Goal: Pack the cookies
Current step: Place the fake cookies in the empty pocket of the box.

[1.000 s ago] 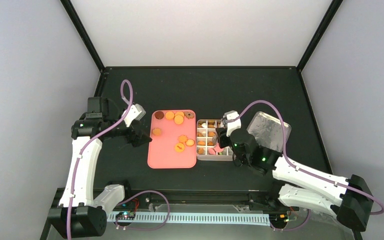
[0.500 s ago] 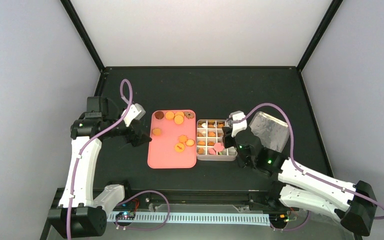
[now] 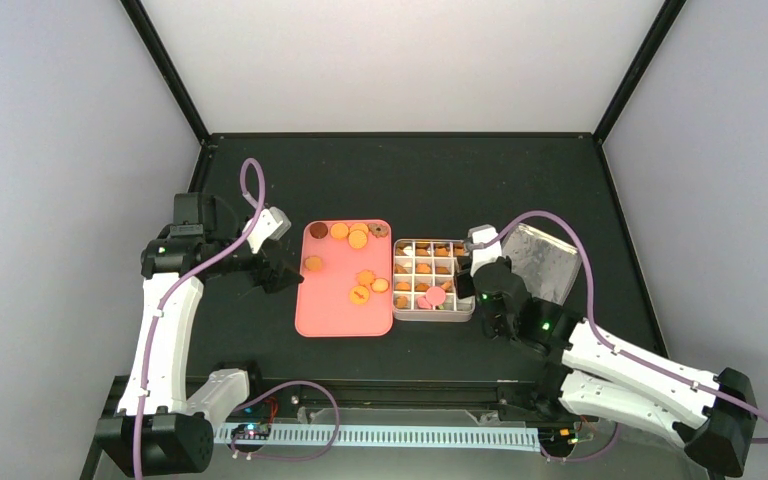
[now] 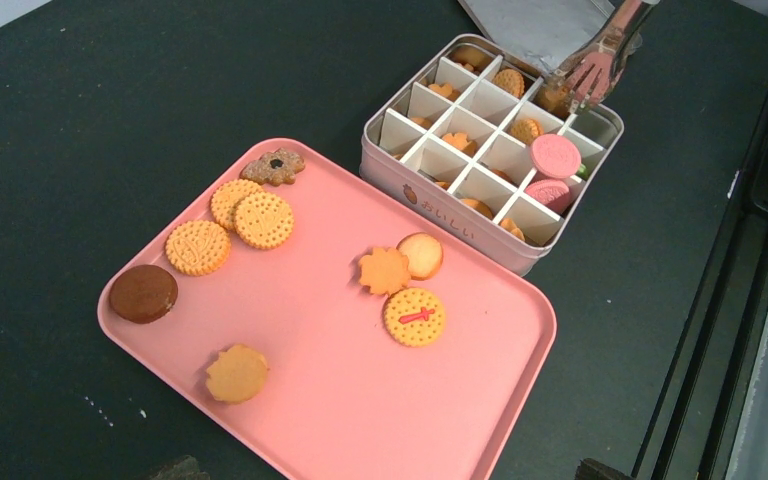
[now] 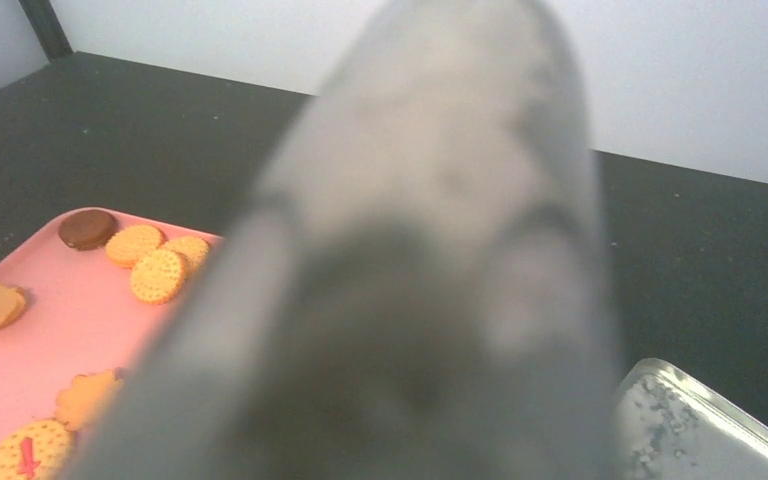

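Left end effector [image 3: 282,272]: fingers spread wide, nothing between them, hanging just off the left rim of the tray. Best parked there, out of the tongs' lane.
Pink tray [image 3: 335,318]: flat on the bench [image 3: 410,180], snug beside the tin. Cannot tell whether the two touch.
Cookies [image 4: 263,219]: nine loose on the tray. A cluster at the far edge, three near the middle by the tin, and one flower shape alone at the left. Middle three look the easiest reach.
Tin [image 4: 440,205]: gridded box, most cells showing a cookie already.
Pink cookie [image 4: 555,155]: perched on the dividers in the near rows, tilted, not down in a cell, with a second pink one just beside it. Probably needs a light nudge flat before any lid goes on.
Tongs [image 4: 600,55]: tips over the middle of the tin's right side, close together, nothing visible between them.
Right end effector [image 3: 465,278]: clamped on the tongs, judging by the blurred grey shaft filling the wrist view.
Step in hand: likely clearing the tin for the next pick. Worth lifting straight up clear of the dividers, then easing the squeeze so the tips spread before dropping to the tray.
Lid [image 3: 545,262]: on the bench right of the tin, close behind the arm. Worth a wide berth on the swing.
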`<act>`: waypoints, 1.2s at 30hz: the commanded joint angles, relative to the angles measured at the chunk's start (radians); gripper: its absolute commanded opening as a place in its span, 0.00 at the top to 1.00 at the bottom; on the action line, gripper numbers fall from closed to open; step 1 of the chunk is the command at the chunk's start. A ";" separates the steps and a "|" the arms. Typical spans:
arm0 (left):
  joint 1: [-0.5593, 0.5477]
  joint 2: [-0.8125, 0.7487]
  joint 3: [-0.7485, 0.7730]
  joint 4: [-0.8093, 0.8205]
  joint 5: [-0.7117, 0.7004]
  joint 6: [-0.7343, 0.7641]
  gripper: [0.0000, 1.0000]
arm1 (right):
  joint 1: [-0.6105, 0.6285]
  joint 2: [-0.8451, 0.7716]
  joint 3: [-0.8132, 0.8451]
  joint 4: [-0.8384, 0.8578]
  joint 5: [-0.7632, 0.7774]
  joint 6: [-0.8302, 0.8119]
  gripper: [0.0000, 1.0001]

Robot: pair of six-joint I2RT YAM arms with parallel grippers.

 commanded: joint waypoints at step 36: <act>-0.007 -0.003 0.024 -0.017 -0.001 0.033 0.01 | 0.090 0.102 -0.047 0.202 -0.069 -0.023 0.63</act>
